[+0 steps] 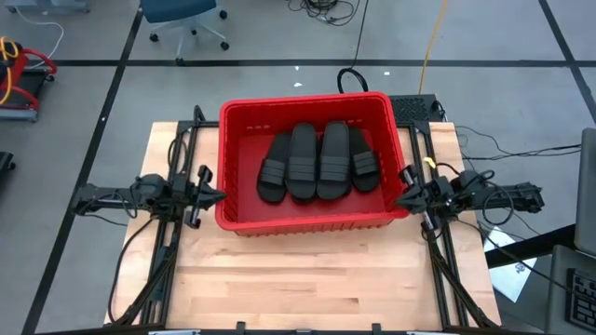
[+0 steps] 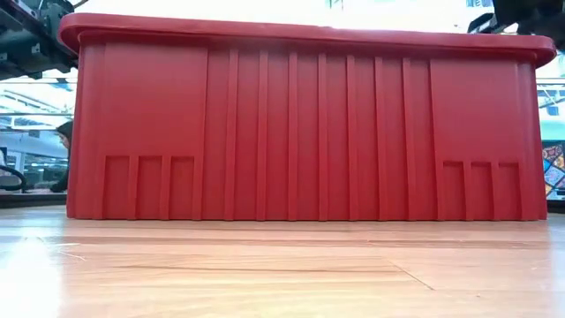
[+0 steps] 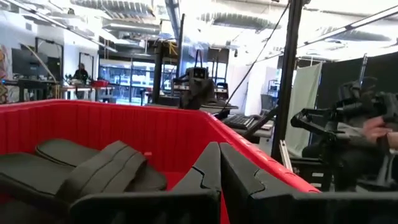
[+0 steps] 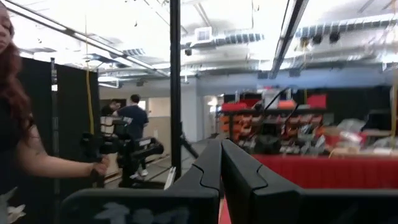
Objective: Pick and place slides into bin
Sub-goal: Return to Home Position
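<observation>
Parking the arms looks like the step in hand. I can see nothing on the table (image 1: 307, 279) left to pick.

Slides (image 1: 318, 163): four show from above, lying side by side on the floor of the bin (image 1: 303, 100), straps up. The outer two are partly tucked under the inner pair. Cannot tell if more lie beneath them. Packed parallel like that, they fit flat across the width and none rides on the rim.

Bin: sits at the back middle of the table, between the two arms, so each arm can reach in over its own side wall. From table height the long front wall fills the view and hides the contents.

Left gripper (image 1: 220, 195): just outside the bin's left wall, pointing across it, with its camera looking over the rim at the slides. Fingers (image 3: 205, 171) are pressed together with only a seam between them, nothing held.

Right gripper (image 1: 400, 197): mirror pose just outside the right wall. Fingers (image 4: 208, 165) are likewise clenched on nothing.

Both look clear of the rim, as far as I can judge. That makes sense: a pull straight back along each arm's line shouldn't snag the wall.

Judgement: the job looks essentially done, with only the pull-back to rest left. Risk is low; the main one is a finger clipping the rim. A person (image 4: 15, 124) stands in the room beyond the right arm, off the table.
</observation>
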